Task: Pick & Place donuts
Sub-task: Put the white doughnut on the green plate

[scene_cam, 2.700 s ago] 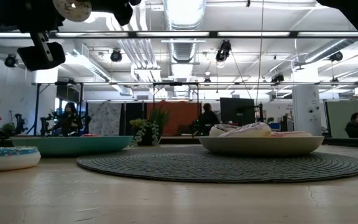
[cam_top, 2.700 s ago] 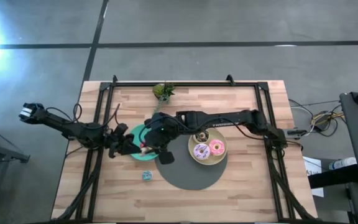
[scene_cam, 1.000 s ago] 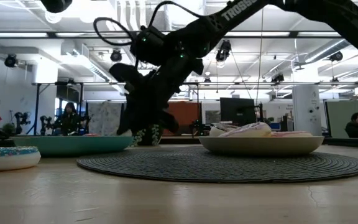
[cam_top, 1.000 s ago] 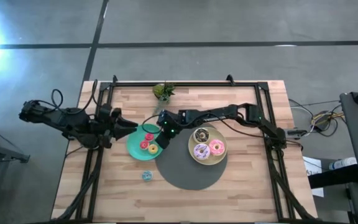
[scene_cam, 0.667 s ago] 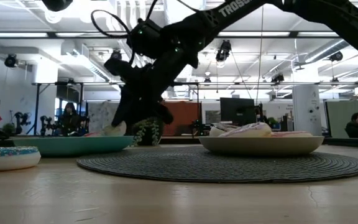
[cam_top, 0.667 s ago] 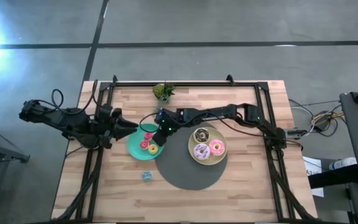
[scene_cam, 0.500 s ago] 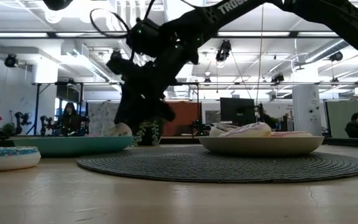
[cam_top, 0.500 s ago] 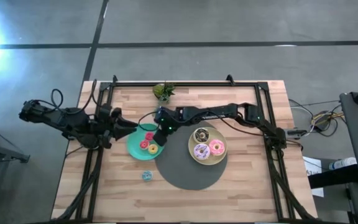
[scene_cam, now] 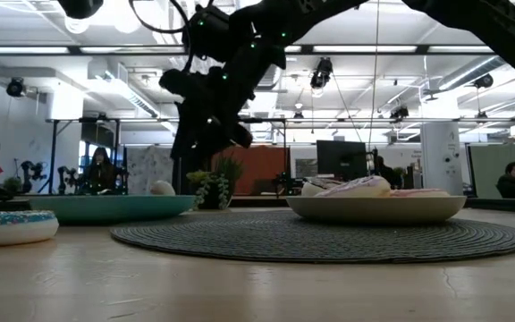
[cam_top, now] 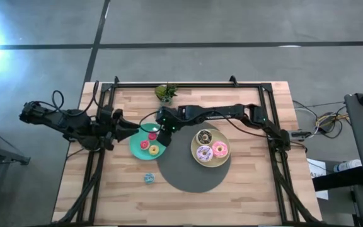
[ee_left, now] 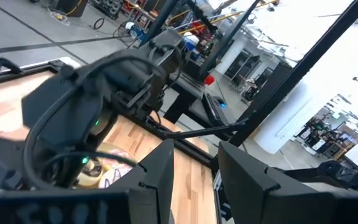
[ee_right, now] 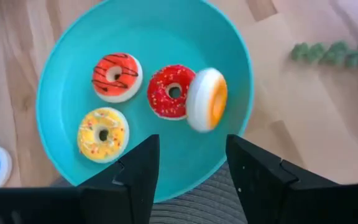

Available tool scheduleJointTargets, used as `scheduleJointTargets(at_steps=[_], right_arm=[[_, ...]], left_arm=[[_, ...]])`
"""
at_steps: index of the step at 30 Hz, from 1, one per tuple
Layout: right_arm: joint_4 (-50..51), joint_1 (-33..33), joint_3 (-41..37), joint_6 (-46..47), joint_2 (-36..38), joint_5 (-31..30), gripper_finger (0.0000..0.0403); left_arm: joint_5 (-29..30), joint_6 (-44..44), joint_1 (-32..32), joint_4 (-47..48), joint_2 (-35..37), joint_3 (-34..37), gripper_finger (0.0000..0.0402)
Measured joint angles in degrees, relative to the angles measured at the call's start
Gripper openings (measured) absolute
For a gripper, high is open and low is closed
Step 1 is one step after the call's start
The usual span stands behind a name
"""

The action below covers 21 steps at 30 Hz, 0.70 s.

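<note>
My right gripper (ee_right: pixel 191 158) hangs open above the teal plate (ee_right: pixel 67 37), touching nothing. In the plate lie an orange donut with dark stripes (ee_right: pixel 116 77), a red donut (ee_right: pixel 169 91) and a yellow donut (ee_right: pixel 102 134). A white donut with orange icing (ee_right: pixel 207 99) stands on its edge beside the red one, below the fingers. A blue donut (cam_top: pixel 149 178) lies flat on the wood near the plate. My left gripper (ee_left: pixel 194 180) waits open and level at the table's left, beside the teal plate (cam_top: pixel 137 148).
A pale-yellow plate (cam_top: pixel 197 157) with three larger donuts sits on a round grey mat (cam_top: pixel 191 176) to the right of the teal plate. A small green plant (cam_top: pixel 165 93) stands at the far edge. People and desks show in the room behind.
My right gripper has opened over the teal plate, let go of the orange-iced donut, risen and rolled its wrist. The donut has dropped from the fingers into the plate, where it now stands on edge.
</note>
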<state>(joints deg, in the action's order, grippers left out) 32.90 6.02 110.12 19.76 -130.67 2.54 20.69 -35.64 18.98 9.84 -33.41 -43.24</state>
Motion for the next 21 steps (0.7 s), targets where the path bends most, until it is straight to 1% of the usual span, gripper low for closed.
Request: scheduleJointTargets(at_steps=[5,8,11,13,15,17,19,21], right_arm=[[3.2,0.0,2.1,-1.8,0.1,-2.7,0.0175],[3.4,0.0,2.1,-1.6,0.1,-2.8,0.0174],[3.4,0.0,2.1,-1.5,0.1,-2.8,0.0174],[3.5,-0.1,2.1,-1.6,0.1,-2.7,0.0173],[5.0,-0.1,2.1,-2.4,0.2,-2.7,0.0173],[6.8,-0.1,2.0,-4.0,0.6,-2.8,0.0173],[8.5,-0.1,1.8,-4.8,1.4,-3.0,0.0173],[9.7,-0.1,1.2,-5.6,2.7,-4.5,0.0173]], left_arm=[[0.4,-0.7,0.0,1.4,0.0,0.3,0.01],[0.6,-1.2,0.0,2.8,-0.1,0.3,0.01],[0.9,-3.5,0.0,10.7,-0.2,0.4,0.01],[1.5,-7.8,0.0,18.7,-0.3,1.1,0.01],[1.7,-12.0,0.0,23.9,-0.6,3.0,0.01],[1.8,-14.3,0.2,24.5,-0.9,5.8,0.01],[2.1,-15.0,0.2,22.0,-0.9,9.0,0.01],[4.7,-15.9,0.2,18.8,-0.9,12.4,0.01]])
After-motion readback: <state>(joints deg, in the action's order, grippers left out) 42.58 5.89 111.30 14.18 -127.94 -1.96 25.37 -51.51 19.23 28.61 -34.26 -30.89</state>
